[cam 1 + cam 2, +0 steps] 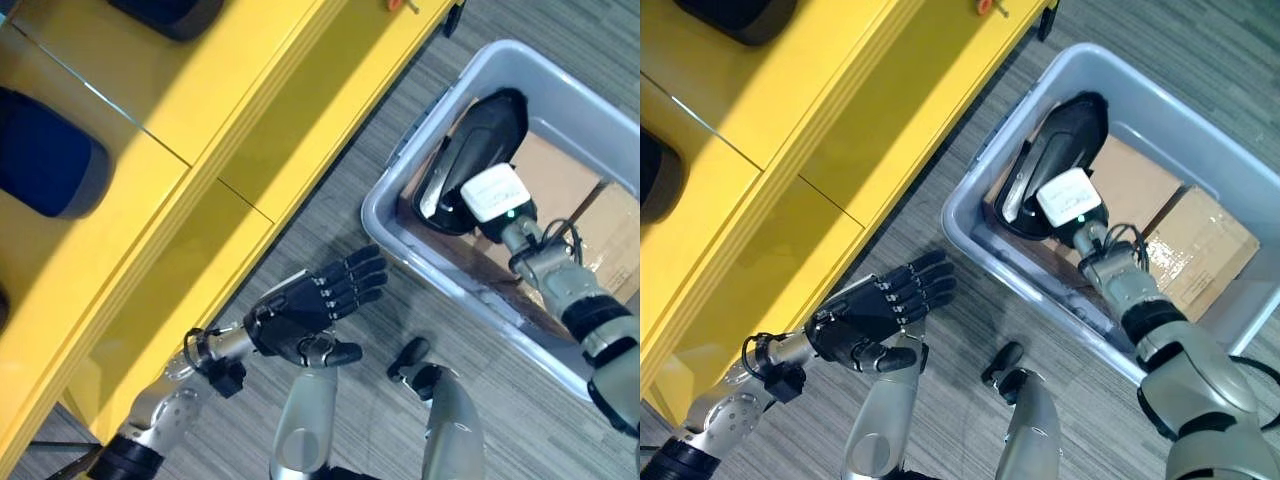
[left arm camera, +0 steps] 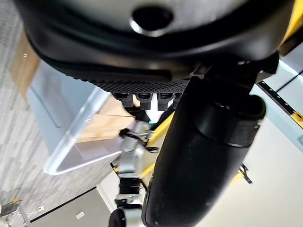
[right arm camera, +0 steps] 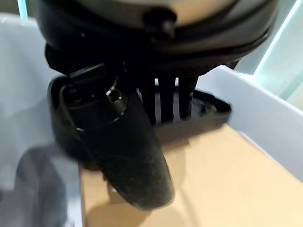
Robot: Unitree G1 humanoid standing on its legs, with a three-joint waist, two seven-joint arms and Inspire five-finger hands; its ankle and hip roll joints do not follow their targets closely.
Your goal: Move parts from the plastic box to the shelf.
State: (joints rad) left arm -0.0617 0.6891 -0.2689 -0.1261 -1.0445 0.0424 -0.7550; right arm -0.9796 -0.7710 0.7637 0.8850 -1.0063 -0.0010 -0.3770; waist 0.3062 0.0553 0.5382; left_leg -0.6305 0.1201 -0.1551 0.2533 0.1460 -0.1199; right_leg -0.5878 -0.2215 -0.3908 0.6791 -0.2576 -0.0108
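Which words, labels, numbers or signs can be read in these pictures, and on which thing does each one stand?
None can be read.
Cardboard boxes in the grey plastic box: only plain tape, no legible print.
Black part under the right hand: no lettering visible.
Yellow shelf: a small orange mark at its far edge, too small to tell whether it is a sign.
Left hand: no marking.

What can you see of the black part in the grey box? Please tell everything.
The black part is long, rounded and glossy, like moulded plastic, with a raised rim along one side. It lies in the far corner of the grey box, resting on brown cardboard and reaching to the box's wall. The right hand is down on its near end, with fingers reaching over the rim; whether they grip it is unclear.
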